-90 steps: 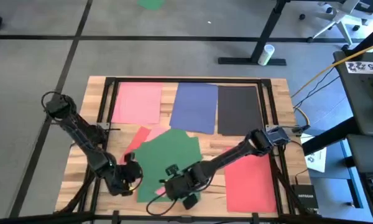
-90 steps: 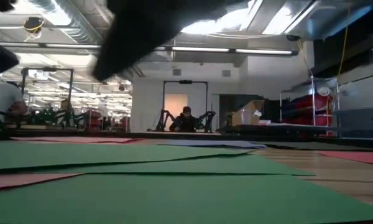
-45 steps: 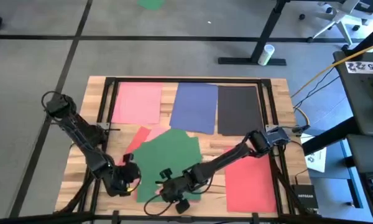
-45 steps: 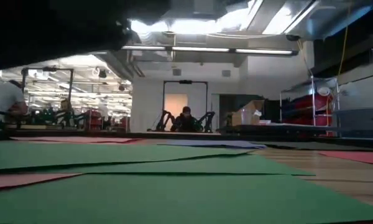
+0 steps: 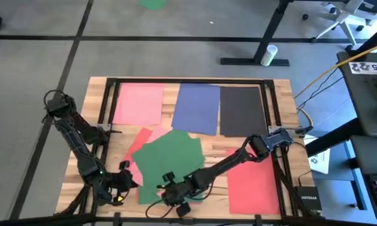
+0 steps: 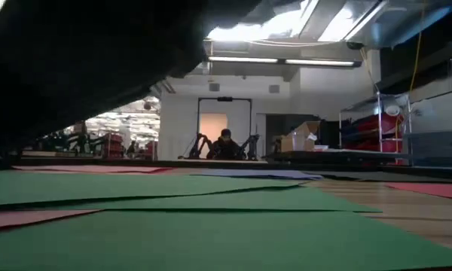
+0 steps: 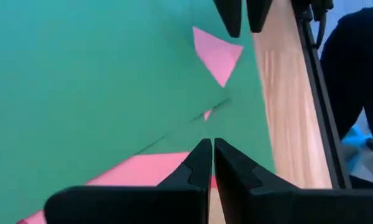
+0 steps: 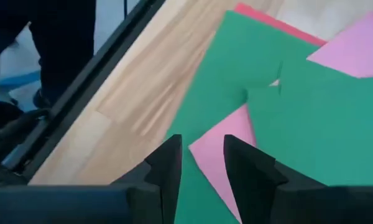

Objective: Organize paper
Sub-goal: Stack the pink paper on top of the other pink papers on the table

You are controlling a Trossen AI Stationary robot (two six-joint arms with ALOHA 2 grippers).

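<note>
- Lower centre of the high view: right gripper (image 5: 174,196), fingers slightly parted, and left gripper (image 5: 121,187), clenched empty, flank the green sheets (image 5: 168,160).
- Step: sorting this jumbled pile; next, pinch one edge.
- Upper frame: pink sheet (image 5: 139,103), blue sheet (image 5: 198,107) and black sheet (image 5: 240,110) lie in a row.

Paper sheets counted on the wooden table (image 5: 283,94)

Three green sheets (image 5: 169,157), overlapping; one blue sheet (image 5: 198,108); one black sheet (image 5: 240,111); two red sheets (image 5: 252,185); pink count unclear.
</note>
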